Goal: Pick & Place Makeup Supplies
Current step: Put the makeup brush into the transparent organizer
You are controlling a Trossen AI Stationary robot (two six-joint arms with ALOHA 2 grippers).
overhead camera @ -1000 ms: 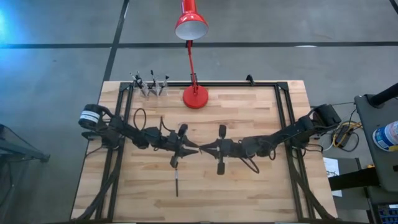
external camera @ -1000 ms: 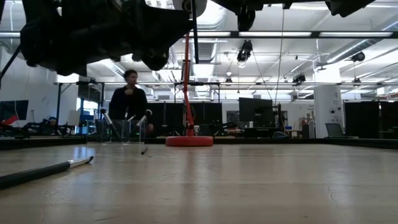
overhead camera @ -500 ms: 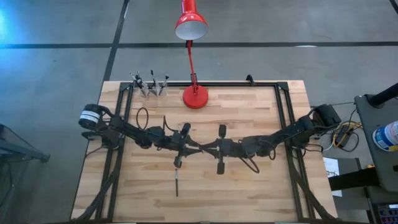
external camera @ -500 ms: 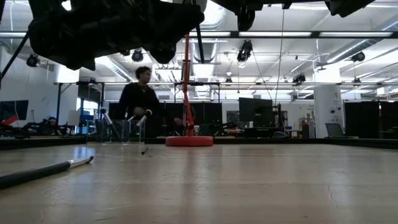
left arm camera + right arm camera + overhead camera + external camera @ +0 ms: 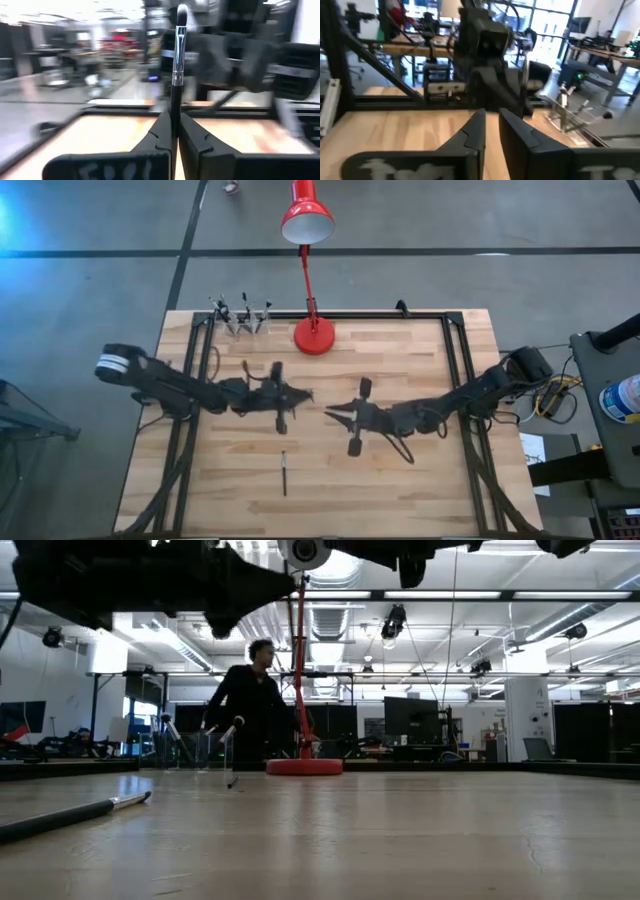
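The left gripper [image 5: 175, 131] pinches a brush [image 5: 177, 60] above the bench [image 5: 400, 480] middle. The right gripper [image 5: 491, 127] hangs nearby, jaws slightly spread, empty.

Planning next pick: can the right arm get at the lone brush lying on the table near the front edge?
Probably yes. The brush lies alone on bare wood, and the right pincer hovers nearby, empty and slightly parted, nothing between them.

Grey floor [image 5: 480, 215], red lamp [image 5: 307, 220]
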